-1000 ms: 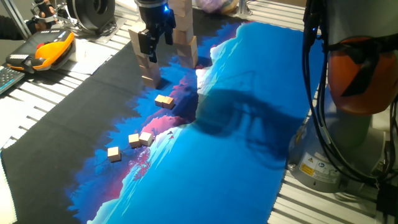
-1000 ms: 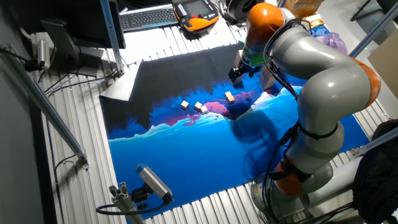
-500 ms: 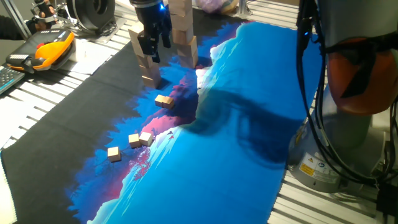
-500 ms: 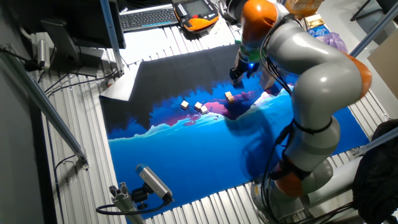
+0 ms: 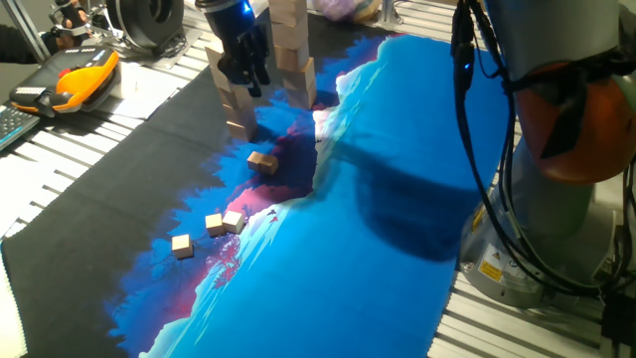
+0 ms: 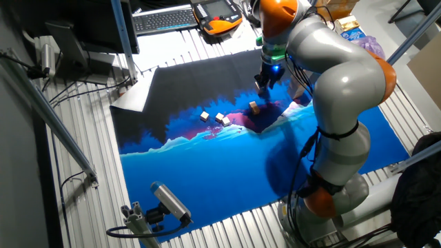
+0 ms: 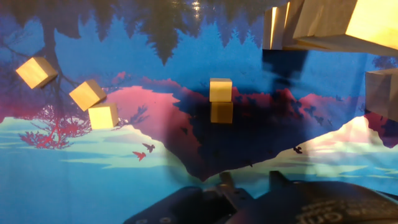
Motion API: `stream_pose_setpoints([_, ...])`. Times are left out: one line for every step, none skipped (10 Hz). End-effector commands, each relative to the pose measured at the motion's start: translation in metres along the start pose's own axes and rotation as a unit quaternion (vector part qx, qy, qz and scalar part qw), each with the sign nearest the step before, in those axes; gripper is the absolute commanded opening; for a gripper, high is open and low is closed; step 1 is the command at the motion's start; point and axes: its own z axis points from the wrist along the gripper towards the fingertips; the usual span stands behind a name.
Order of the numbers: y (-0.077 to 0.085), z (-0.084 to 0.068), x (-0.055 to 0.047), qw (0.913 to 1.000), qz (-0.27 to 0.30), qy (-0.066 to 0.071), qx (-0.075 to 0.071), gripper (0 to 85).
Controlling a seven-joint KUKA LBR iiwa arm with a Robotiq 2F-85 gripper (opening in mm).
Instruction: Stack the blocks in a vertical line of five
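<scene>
My gripper (image 5: 244,75): hanging above the mat (image 5: 397,149) beside the tall towers (image 5: 293,50), holding nothing that I can see; it is partly open; I cannot tell whether it is closing. Blocks: two (image 7: 220,89) lying together by the towers; two (image 7: 102,116) (image 7: 87,94) more touching; a fifth (image 7: 36,72) sitting farther out.

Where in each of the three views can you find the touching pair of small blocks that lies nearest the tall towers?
One fixed view: touching pair of small blocks, left of centre, below the towers.
The other fixed view, upper middle, under the gripper.
Hand view, centre.
Shared landmark: the other touching pair of small blocks on the pink patch.
</scene>
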Motion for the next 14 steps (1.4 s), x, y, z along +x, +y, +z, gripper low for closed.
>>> stream_pose_setpoints([-0.0001, 0.0001, -0.0001, 1.0000, 0.001, 0.000, 0.000, 0.0])
stream_pose_setpoints([-0.0001, 0.0001, -0.0001, 1.0000, 0.001, -0.001, -0.001, 0.0])
stream_pose_setpoints([-0.0001, 0.0001, 0.0000, 1.0000, 0.002, -0.002, -0.001, 0.0])
stream_pose_setpoints([-0.0001, 0.0001, 0.0000, 1.0000, 0.004, -0.002, -0.001, 0.0])
stream_pose_setpoints([-0.0001, 0.0001, 0.0000, 1.0000, 0.006, -0.002, -0.001, 0.0])
stream_pose_setpoints([-0.0001, 0.0001, 0.0000, 1.0000, 0.007, -0.002, -0.001, 0.0])
stream_pose_setpoints([-0.0001, 0.0001, 0.0000, 0.9999, 0.010, -0.002, -0.001, 0.0])
stream_pose_setpoints([-0.0001, 0.0001, 0.0001, 0.9999, 0.010, -0.004, 0.000, 0.0])
stream_pose_setpoints([-0.0001, 0.0001, 0.0000, 0.9999, 0.010, -0.004, 0.000, 0.0])
stream_pose_setpoints([-0.0001, 0.0001, 0.0000, 1.0000, 0.007, -0.003, 0.000, 0.0])
stream_pose_setpoints([-0.0001, 0.0001, 0.0000, 1.0000, 0.007, -0.003, 0.000, 0.0])
stream_pose_setpoints([-0.0001, 0.0001, 0.0000, 1.0000, 0.006, -0.003, 0.000, 0.0])
stream_pose_setpoints([-0.0001, 0.0001, 0.0000, 1.0000, 0.007, -0.003, -0.001, 0.0])
stream_pose_setpoints([-0.0001, 0.0001, 0.0000, 0.9999, 0.017, -0.004, -0.001, 0.0])
